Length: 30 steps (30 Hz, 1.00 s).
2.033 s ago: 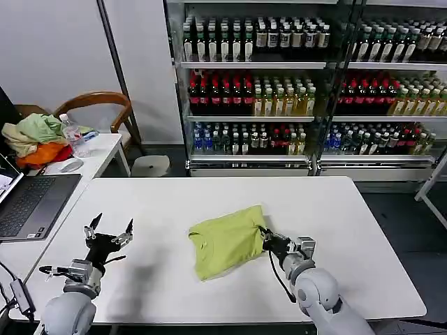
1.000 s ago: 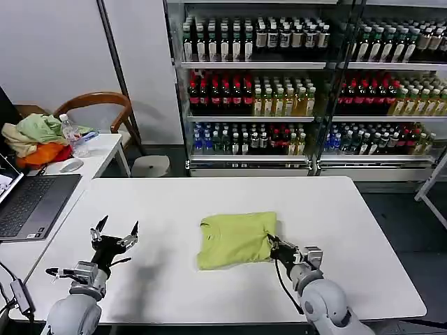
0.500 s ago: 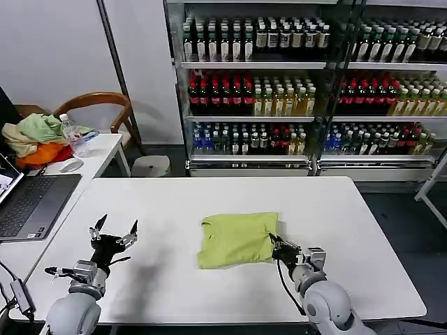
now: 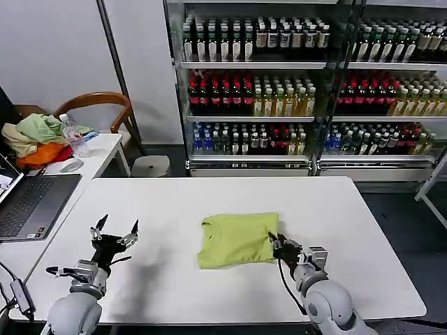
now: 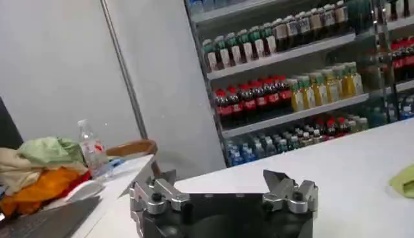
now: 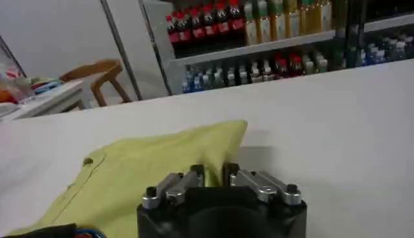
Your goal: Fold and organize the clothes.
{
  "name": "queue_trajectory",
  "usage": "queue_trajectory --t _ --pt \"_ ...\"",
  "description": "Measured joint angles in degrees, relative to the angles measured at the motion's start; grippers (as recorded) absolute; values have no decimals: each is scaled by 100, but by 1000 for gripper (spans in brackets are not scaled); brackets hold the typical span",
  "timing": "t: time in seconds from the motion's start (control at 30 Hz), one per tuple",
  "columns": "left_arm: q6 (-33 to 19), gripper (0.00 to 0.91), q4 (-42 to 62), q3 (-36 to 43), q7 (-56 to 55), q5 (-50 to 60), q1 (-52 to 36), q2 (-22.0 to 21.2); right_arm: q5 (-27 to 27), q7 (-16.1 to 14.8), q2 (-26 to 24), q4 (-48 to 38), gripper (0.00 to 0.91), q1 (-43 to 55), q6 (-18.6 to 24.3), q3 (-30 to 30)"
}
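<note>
At the bottom of the head view the right gripper (image 4: 274, 243) sits low on the white table (image 4: 349, 230), right of centre, its fingers pressed together on the right edge of the lime T-shirt (image 4: 236, 239). In the right wrist view the two fingers (image 6: 194, 176) stand close together with the green cloth (image 6: 142, 174) between them. The T-shirt lies folded and flat in the lower middle of the frame. At lower left the left gripper (image 4: 115, 232) stands over the bare table, well apart from the shirt, its fingers spread wide (image 5: 223, 194). At the left edge lies a laptop (image 4: 31, 202). Further back, at upper left, a heap of garments (image 4: 35, 139) and a water bottle (image 4: 73, 136) rest on a side table. Shelves of drink bottles (image 4: 279, 91) fill the far background.
</note>
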Motion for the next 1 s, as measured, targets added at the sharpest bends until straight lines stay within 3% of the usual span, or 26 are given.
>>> queue_trajectory --t 0.47,1.0 --pt "2 907 -52 10 2 -18 43 -8 -188 -83 -139 245 907 -166 38 233" --pt "-456 907 -251 76 196 -41 167 -53 -1809 -629 -72 472 907 -382 913 986"
